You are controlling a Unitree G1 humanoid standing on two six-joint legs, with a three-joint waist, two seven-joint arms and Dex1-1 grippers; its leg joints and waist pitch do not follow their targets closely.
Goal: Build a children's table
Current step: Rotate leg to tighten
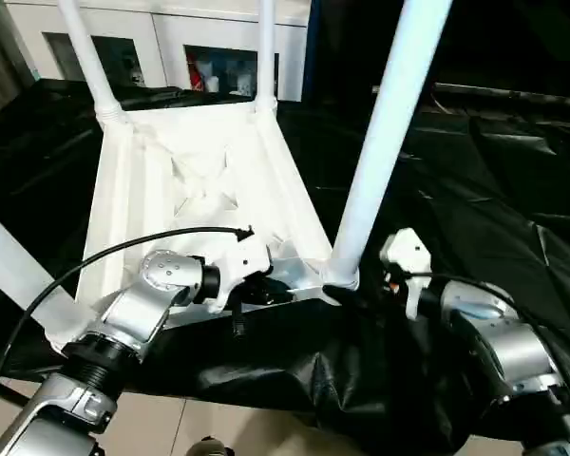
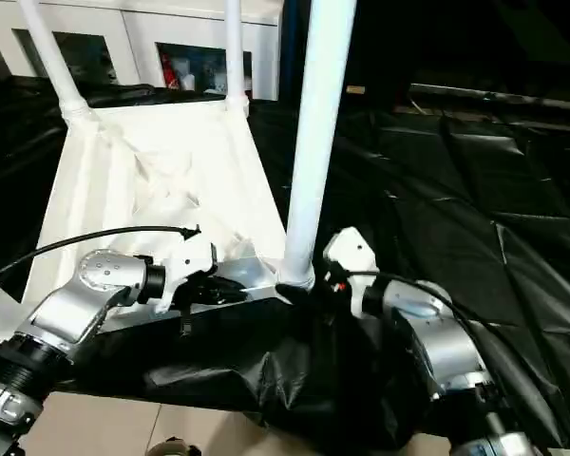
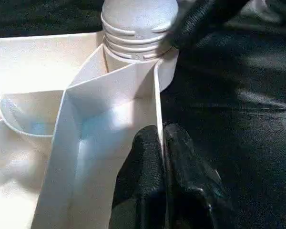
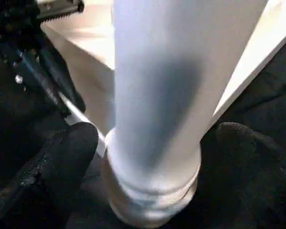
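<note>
— Tabletop (image 1: 204,180): which way does it face, and where does it lie?

— White tabletop, ribbed underside up, on a black sheet (image 1: 494,161). Its long axis runs away from the two grippers toward the white cabinet (image 1: 171,43) behind it; the near short edge lies just ahead of both grippers.

— How many legs are seated, and how do they point?

— Four white tubular legs, one at each corner, all with the long axis rising from the socket. Two stand at the far corners, the far-left leg (image 1: 90,62) leaning slightly outward and the far-right leg (image 1: 265,52) close to upright. The near-right leg (image 1: 385,142) rises steeply from its round socket, tilted a little to the right. The near-left leg (image 1: 14,271) crosses the frame edge beside the left forearm.

— State of the left gripper (image 3: 163,157)?

— Two black fingers pinched on the thin upright wall of the tabletop's rim, one finger on each face, close to the near-right socket.

— And the right gripper (image 4: 150,143)?

— Its two black fingers (image 4: 66,152) flank the base of the near-right leg just above the socket collar, one on each side; whether the pads press the tube cannot be told.

— Other items, counted?

— One black cable (image 1: 104,252) arcs over the left wrist.
</note>
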